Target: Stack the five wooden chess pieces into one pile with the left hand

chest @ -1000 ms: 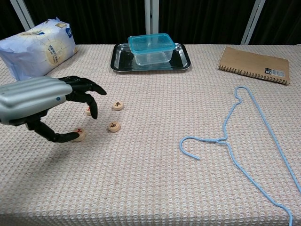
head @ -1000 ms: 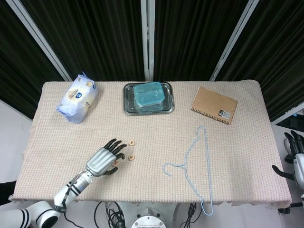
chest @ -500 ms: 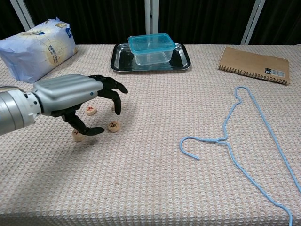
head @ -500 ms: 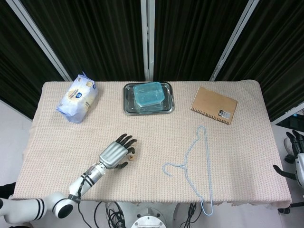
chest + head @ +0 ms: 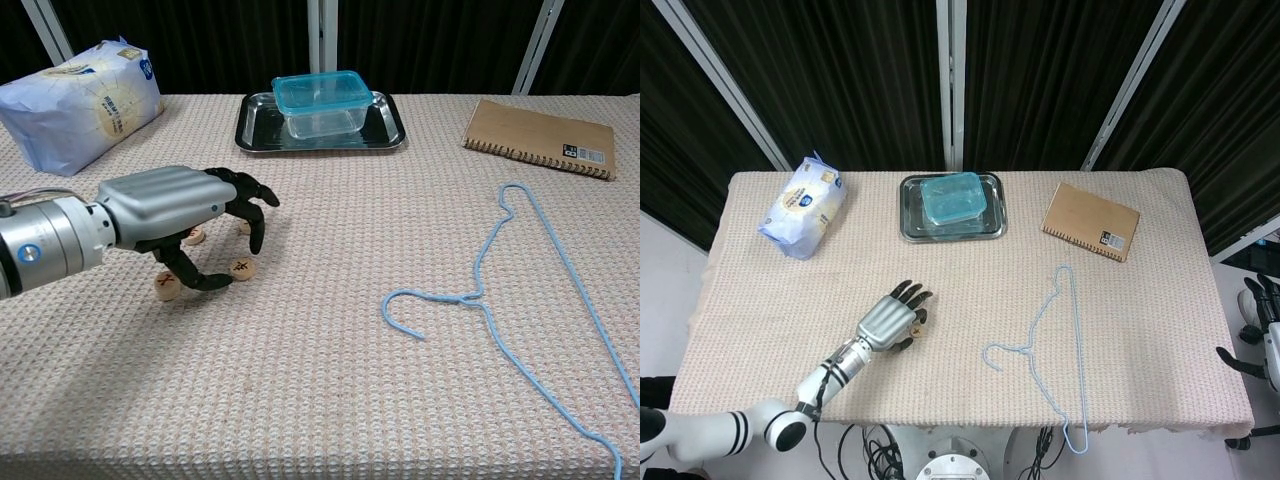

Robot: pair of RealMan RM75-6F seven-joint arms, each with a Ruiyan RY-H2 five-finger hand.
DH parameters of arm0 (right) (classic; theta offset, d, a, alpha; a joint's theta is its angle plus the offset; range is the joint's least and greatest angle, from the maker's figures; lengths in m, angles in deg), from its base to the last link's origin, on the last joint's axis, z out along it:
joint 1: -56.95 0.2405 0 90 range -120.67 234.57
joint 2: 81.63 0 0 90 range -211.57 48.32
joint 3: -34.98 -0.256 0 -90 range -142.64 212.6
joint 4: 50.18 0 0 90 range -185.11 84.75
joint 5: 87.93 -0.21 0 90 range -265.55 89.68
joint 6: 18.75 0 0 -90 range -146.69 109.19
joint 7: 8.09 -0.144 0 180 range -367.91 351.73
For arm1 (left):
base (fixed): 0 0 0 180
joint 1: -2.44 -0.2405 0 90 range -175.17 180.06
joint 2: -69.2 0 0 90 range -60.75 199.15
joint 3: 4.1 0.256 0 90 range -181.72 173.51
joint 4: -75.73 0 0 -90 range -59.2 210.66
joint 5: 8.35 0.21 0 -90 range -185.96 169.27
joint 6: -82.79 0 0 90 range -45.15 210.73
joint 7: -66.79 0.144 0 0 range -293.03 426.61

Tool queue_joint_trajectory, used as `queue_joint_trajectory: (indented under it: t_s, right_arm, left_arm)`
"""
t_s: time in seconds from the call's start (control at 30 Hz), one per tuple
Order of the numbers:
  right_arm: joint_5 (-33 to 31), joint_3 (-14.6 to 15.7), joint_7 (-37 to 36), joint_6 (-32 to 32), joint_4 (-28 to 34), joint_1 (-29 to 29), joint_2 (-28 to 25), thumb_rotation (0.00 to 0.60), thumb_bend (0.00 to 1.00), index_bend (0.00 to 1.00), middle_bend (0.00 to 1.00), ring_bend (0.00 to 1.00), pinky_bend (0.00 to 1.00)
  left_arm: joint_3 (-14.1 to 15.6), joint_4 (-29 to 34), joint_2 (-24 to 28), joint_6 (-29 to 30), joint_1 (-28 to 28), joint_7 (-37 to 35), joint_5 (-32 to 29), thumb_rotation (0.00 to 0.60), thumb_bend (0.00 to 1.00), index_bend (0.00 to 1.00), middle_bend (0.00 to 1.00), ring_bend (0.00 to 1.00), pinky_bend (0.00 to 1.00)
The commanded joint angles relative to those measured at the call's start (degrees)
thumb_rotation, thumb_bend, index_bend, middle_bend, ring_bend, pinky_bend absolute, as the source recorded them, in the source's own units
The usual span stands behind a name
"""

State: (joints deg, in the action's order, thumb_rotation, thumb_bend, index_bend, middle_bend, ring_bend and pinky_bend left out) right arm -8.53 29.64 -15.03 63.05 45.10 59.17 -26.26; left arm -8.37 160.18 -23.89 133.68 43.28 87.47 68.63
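Left hand [image 5: 175, 215]: held low over the chess pieces, palm down, fingers curled downward and spread; thumb tip seen at the cloth beside one piece. No piece is seen clasped; whether any piece is pinched cannot be told, since the fingers hide that spot.
Left hand, head view [image 5: 890, 322]: reached in from the table's near-left edge, dark fingers pointed toward the tray.
Chess pieces: four are made out in the chest view, all lying flat on the tablecloth [image 5: 330, 380], none stacked.
Piece by thumb [image 5: 242, 267]: just beside the thumb tip, black mark facing up.
Piece under wrist side [image 5: 167, 285]: near the thumb base, flat on the cloth.
Piece behind palm [image 5: 194, 236]: partly hidden by the hand.
Piece under fingers [image 5: 244, 227]: mostly covered by the fingertips.
Fifth piece: cannot be located.
Right hand [image 5: 1265, 325]: seen only at the head view's right edge, off the table, nothing held, fingers apart.
Hanger [image 5: 520, 270]: blue wire, laid flat, well apart from the pieces to the right.
Tray [image 5: 385, 125]: metal, at the far middle, with a blue-lidded container [image 5: 318, 102] set in it.
Notebook [image 5: 540, 138]: brown, far right.
Bag [image 5: 80, 100]: white and blue, far left.
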Motion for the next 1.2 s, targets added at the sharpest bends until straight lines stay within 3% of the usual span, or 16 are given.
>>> queue_joint_trajectory:
  t_s: [0.03, 1.2]
  right_arm:
    - [0.1, 0.0, 0.0, -0.1, 0.0, 0.0, 0.0, 0.600, 0.08, 0.00, 0.00, 0.00, 0.00]
    - [-0.1, 0.0, -0.4, -0.3, -0.1, 0.1, -0.2, 0.600, 0.08, 0.00, 0.00, 0.00, 0.00]
  left_arm:
    - [0.1, -0.1, -0.1, 0.0, 0.1, 0.1, -0.2, 0.600, 0.29, 0.43, 0.08, 0.00, 0.00]
    - [0.6, -3.0, -1.8, -0.3, 1.4, -4.5, -0.6, 0.600, 0.29, 0.48, 0.09, 0.00, 0.00]
